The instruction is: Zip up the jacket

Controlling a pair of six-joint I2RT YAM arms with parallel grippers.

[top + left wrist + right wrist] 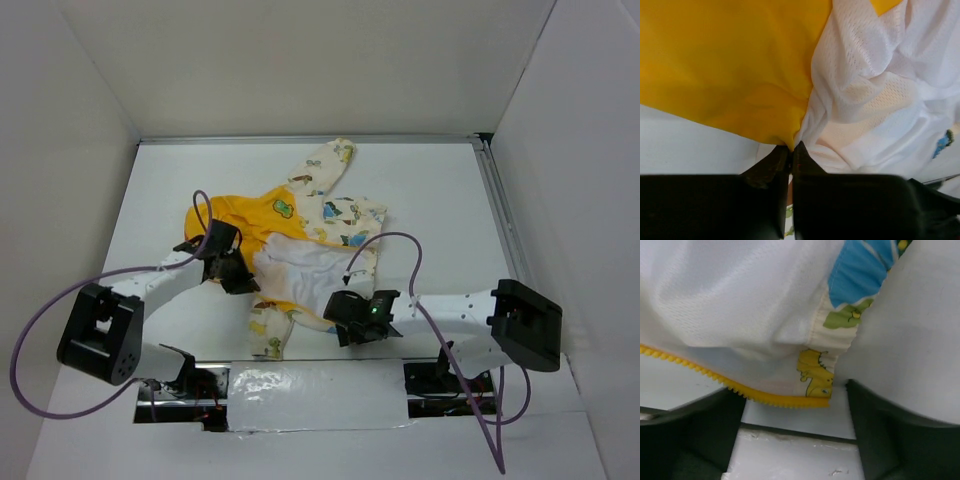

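Note:
The jacket lies open on the white table, yellow hood and chest at the left, white mesh lining up in the middle, printed cream sleeves above and below. My left gripper is shut on the jacket's edge where yellow fabric meets the white lining; the jaws pinch the fold. My right gripper is open at the jacket's lower hem. In the right wrist view the yellow zipper teeth and a printed hem corner hang between its spread fingers, untouched.
White walls enclose the table on three sides. A metal rail runs along the right edge. A taped white strip covers the near edge between the arm bases. Purple cables loop from both arms.

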